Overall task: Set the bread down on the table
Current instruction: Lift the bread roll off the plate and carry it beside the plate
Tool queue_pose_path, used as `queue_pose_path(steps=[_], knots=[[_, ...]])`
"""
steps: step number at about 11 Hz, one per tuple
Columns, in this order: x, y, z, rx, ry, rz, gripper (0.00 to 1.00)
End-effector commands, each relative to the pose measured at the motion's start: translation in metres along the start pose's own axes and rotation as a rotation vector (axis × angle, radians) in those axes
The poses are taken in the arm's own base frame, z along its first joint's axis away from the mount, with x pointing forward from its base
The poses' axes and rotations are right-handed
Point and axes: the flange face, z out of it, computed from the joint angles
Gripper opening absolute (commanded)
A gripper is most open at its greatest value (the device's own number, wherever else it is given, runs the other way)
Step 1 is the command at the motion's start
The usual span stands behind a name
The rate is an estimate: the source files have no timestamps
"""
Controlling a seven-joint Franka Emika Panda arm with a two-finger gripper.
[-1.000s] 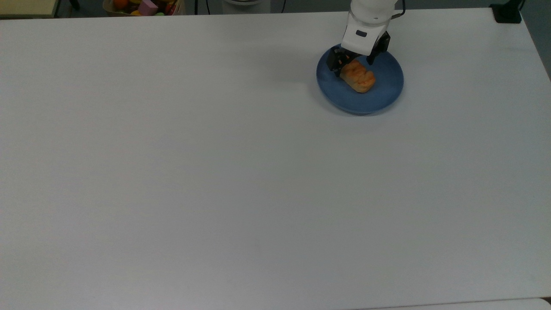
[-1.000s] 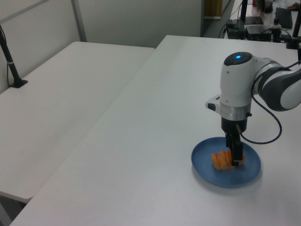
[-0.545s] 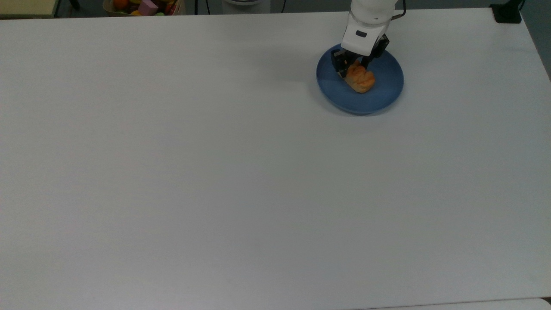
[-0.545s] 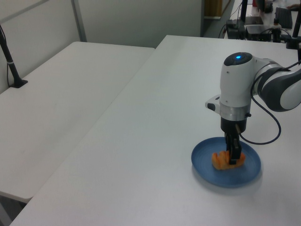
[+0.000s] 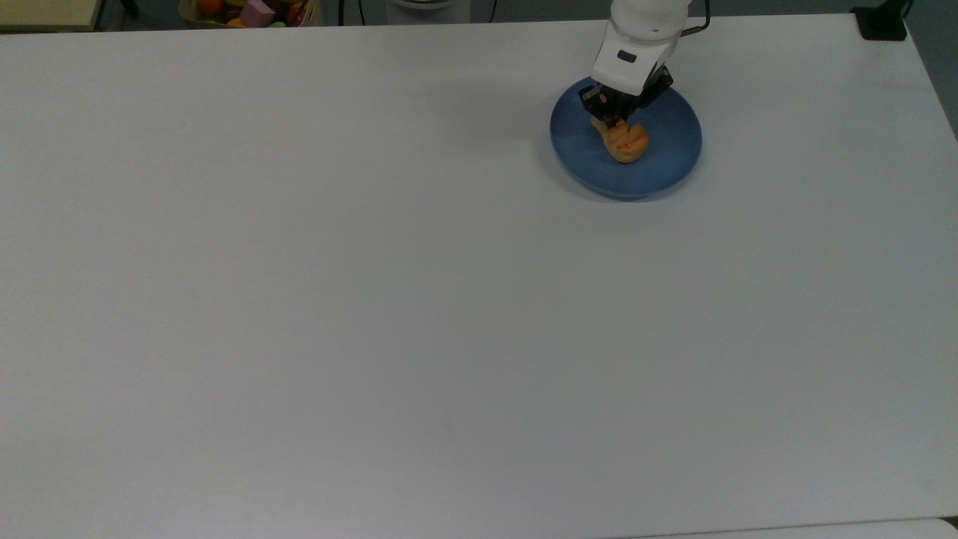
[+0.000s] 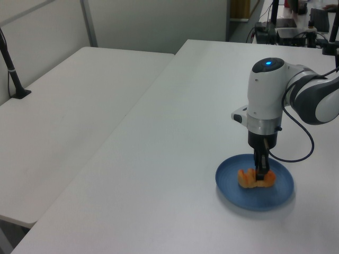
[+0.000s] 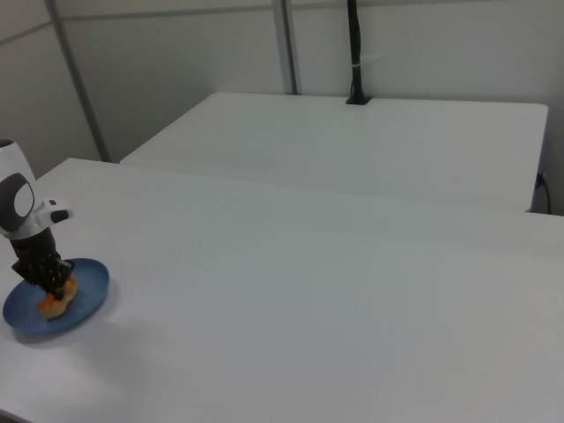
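Observation:
The bread, a small golden-orange bun, lies on a round blue plate near the far right of the white table in the top view. My gripper points straight down with its black fingers shut on the bun's middle. From the left view the gripper pinches the bread in the middle, over the plate. In the right view the bread sits under the gripper on the plate, at the right view's lower left.
A bin of colourful toys stands beyond the table's far edge at the top view's upper left. A black clamp sits at the far right corner. A second white table adjoins this one.
The fingers stood wide apart around the bread a second ago and have drawn together onto it. The bun looks squeezed and shifted slightly; the arm stayed over the plate.

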Motion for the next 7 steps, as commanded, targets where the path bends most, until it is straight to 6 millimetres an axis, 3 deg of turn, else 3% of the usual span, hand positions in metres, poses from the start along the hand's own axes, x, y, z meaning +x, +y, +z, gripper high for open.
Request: queue_pose_path(steps=[1, 4, 7], knots=[[-0.006, -0.002, -0.037, -0.048, 0.0, 0.062, 0.06], [0.003, -0.004, -0.093, -0.064, 0.012, 0.148, 0.06], [0.026, -0.004, -0.147, -0.037, 0.076, 0.221, 0.06]])
